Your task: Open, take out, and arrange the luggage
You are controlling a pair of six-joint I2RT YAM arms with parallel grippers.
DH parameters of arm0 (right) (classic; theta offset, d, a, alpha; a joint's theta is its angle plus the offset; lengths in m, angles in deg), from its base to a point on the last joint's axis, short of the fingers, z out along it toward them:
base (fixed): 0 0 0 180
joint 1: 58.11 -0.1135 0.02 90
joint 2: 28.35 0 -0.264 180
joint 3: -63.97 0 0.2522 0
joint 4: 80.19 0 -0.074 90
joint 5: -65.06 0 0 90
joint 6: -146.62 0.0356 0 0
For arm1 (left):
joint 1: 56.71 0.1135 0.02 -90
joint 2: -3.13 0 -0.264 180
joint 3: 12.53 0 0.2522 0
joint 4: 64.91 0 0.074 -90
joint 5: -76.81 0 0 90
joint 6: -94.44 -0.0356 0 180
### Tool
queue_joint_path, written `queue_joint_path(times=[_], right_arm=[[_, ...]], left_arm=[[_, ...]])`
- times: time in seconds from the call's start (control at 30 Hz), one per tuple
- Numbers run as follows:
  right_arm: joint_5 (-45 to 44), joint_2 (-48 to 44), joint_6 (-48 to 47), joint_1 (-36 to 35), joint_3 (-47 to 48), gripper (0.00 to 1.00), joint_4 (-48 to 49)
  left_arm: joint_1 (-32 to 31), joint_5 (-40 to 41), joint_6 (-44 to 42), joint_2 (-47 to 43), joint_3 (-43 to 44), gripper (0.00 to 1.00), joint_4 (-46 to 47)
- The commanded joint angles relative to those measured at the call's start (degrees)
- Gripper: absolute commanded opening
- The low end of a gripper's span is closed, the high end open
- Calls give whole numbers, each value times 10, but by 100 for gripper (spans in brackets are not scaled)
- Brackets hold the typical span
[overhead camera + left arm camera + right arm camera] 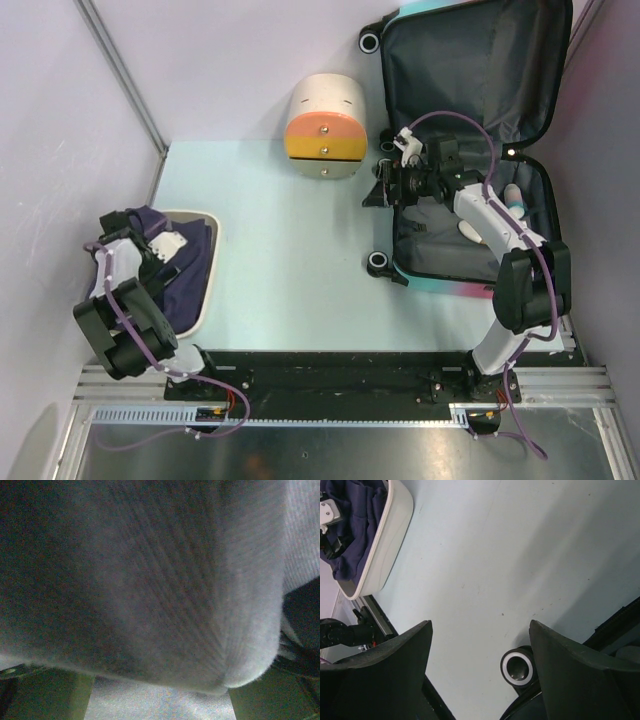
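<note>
The luggage (470,60) lies open at the right of the table, its lid raised at the back and its dark grey lining showing. My right gripper (385,190) is open and empty, high over the table at the suitcase's left edge. In the right wrist view it (480,625) frames bare table, with a black suitcase wheel (517,666) by the right finger. My left gripper (150,245) is down in navy clothing (185,265) in a white tray (205,305). Fabric (150,580) fills the left wrist view, and the dark fingers (45,695) stand wide apart.
A cream cylindrical box with orange-yellow drawers (325,125) stands at the back middle. Small white and pink items (512,198) lie in the suitcase base beside the right arm. The tray and clothing also show in the right wrist view (385,545). Walls close both sides.
</note>
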Motion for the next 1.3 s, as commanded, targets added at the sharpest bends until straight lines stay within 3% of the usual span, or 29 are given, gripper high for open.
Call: queue_joint_path(times=[0.0,0.23,0.43,0.53,0.67,0.7,0.77,0.87,0.93,1.0,1.03,1.17,1.27], right_arm=[[1,-11,-23,0,8,83,12],[-28,-36,-85,2,29,85,-12],[-75,-72,-132,14,30,90,-19],[-95,-87,-125,35,27,93,-25],[-171,-112,-104,58,13,99,16],[-212,-119,-105,61,13,100,19],[-236,-129,-133,74,13,100,24],[-179,-146,-154,138,8,100,17],[-106,-141,-157,174,9,100,-1],[-57,-132,-175,216,9,100,-23],[-43,-122,-179,228,10,100,-43],[-10,-99,-241,262,10,99,-87],[0,-86,-269,287,10,100,-108]], left_arm=[[-6,19,-20,-8,43,100,-105],[-164,-29,96,-74,134,100,-141],[-217,-63,201,-43,254,100,-142],[-236,-130,283,-20,330,100,-139],[-238,-288,419,14,437,100,-111],[-239,-360,470,22,448,100,-98],[-240,-419,530,49,468,100,-51],[-238,-508,656,105,510,100,4],[-238,-570,665,144,558,100,5],[-258,-524,651,168,615,100,6],[-266,-444,638,164,627,100,7],[-303,-286,586,132,626,100,31],[-325,-332,576,128,613,100,38]])
